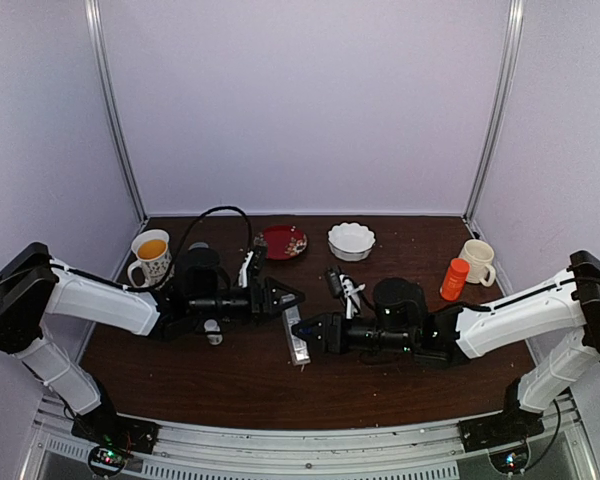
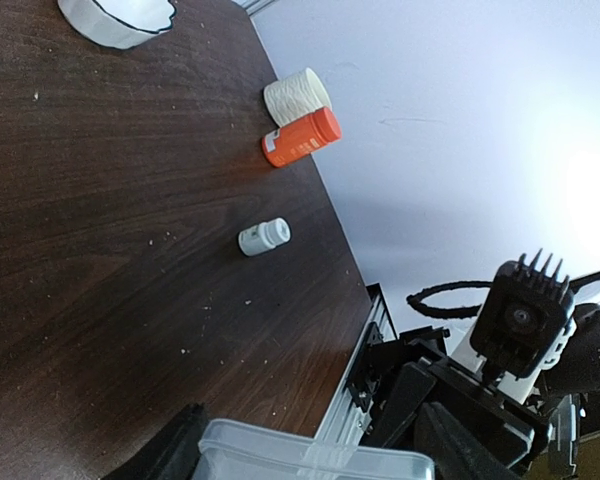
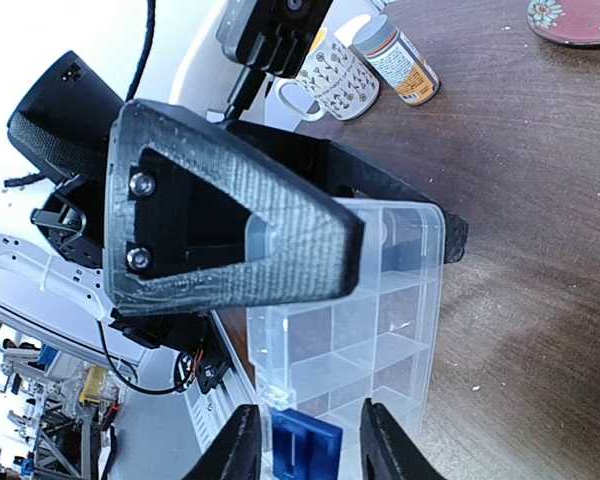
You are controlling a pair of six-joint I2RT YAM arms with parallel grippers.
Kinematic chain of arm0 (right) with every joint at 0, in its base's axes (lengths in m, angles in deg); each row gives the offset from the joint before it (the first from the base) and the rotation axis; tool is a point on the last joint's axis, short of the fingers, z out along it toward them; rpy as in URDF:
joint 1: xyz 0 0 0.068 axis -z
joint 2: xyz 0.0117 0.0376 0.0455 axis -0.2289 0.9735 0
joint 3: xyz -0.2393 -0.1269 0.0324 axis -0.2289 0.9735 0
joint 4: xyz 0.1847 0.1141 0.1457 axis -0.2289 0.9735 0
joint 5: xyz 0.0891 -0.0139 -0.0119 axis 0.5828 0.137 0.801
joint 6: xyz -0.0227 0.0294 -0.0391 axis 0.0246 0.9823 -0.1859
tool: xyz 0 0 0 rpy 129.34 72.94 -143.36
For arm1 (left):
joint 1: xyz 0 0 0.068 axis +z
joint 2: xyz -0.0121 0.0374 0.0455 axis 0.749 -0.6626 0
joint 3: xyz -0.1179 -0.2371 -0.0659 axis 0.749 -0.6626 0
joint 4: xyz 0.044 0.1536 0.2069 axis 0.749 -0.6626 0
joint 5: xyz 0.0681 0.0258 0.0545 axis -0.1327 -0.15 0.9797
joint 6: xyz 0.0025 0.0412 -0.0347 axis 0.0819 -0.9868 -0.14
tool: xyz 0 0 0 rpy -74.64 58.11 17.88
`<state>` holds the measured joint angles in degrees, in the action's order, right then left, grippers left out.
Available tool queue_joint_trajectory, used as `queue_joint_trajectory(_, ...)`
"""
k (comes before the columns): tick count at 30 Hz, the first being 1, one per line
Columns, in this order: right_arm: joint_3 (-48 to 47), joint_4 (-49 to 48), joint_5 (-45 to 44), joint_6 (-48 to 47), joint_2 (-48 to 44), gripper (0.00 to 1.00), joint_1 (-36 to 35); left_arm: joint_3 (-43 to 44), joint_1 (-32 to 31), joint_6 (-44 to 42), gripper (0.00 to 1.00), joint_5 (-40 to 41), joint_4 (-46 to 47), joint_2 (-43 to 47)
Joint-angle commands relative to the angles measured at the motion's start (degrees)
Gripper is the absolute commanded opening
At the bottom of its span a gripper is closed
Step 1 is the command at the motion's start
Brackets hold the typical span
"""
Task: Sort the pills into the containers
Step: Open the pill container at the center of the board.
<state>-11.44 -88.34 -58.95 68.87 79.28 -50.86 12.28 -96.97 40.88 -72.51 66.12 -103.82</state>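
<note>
Box (image 1: 297, 348) sits mid-table between both arms, long axis roughly near-to-far. Left gripper (image 1: 290, 298) clamps its far end, right gripper (image 3: 310, 415) is at the opposite edge, jaws narrowly apart either side of the blue latch (image 3: 305, 450) — so right's nearer to pop it

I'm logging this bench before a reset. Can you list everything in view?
table: one, dark brown wood
pill box: one, clear with a blue latch, centre
patterned mug: one, white, orange drink inside, back left
grey-capped bottle: one, orange label, beside that mug
plate: one, red, back centre
bowl: one, white, right of the plate
orange bottle: one, back right
cream mug: one, beside the orange bottle
small white bottles: two, one left and one right of centre
left gripper: black, closed on the box
right gripper: black, fingers astride the latch
</note>
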Motion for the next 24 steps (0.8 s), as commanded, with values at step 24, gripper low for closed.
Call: queue_joint_trajectory(24,0.47,0.61,-0.87,-1.47,-2.76,0.27,0.02,0.36,0.04,-0.33,0.52,0.67,-0.36,-0.89)
